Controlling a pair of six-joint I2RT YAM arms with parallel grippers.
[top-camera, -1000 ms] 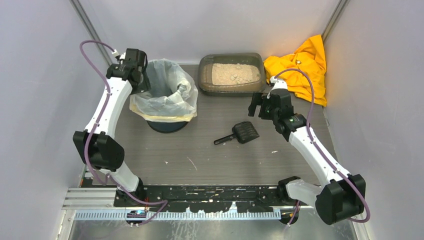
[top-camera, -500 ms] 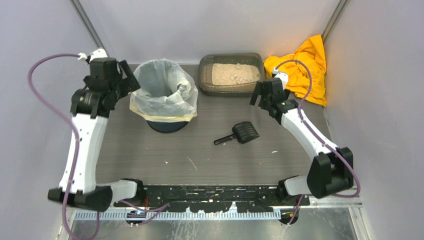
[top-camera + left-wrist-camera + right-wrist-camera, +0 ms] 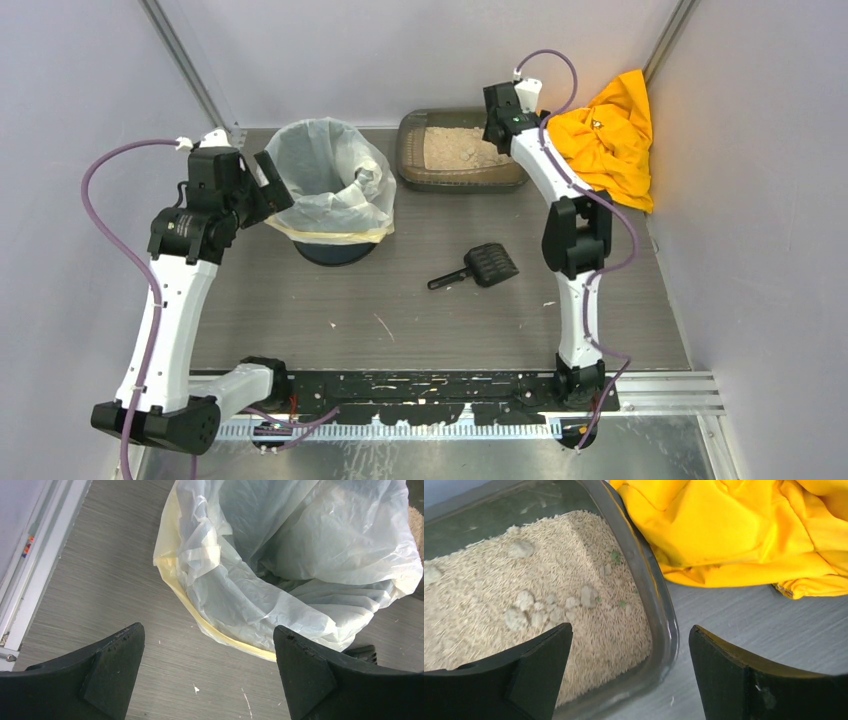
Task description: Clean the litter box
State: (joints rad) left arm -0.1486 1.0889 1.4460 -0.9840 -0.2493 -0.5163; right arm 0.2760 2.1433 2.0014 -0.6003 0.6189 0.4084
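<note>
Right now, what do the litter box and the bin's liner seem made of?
Litter box: likely smooth plastic, grey and translucent; its rim shines. Liner: thin whitish plastic film, judging by crinkles and see-through folds.

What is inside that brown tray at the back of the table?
The litter box holds pale sandy granules, with several whitish lumps and a few green specks. The granules cover most of its floor, so anything buried underneath cannot be seen.

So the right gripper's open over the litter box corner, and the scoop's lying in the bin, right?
No: the top view shows the scoop lying on the table, not in the bin. The right gripper is open over the litter box corner.
</note>
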